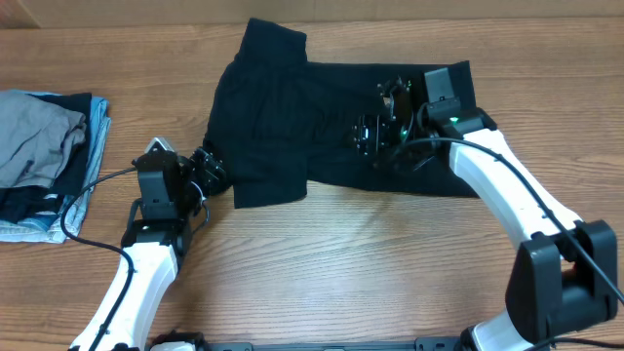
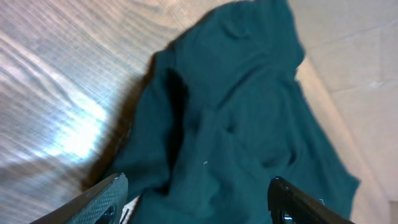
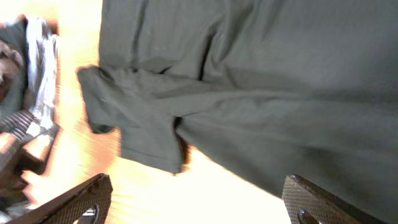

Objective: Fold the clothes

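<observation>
Nearest, the left gripper (image 1: 213,177) has its jaws spread wide and grips nothing, and the near left edge of the clothes (image 1: 278,117) lies just ahead, between its two fingers (image 2: 102,199). Farther in, the right gripper (image 1: 380,132) hangs over the right part of that one black garment, its jaws just as wide and empty, the cloth spread below them. One folded stack (image 1: 44,156) lies well apart on the left of the table (image 1: 370,253).
</observation>
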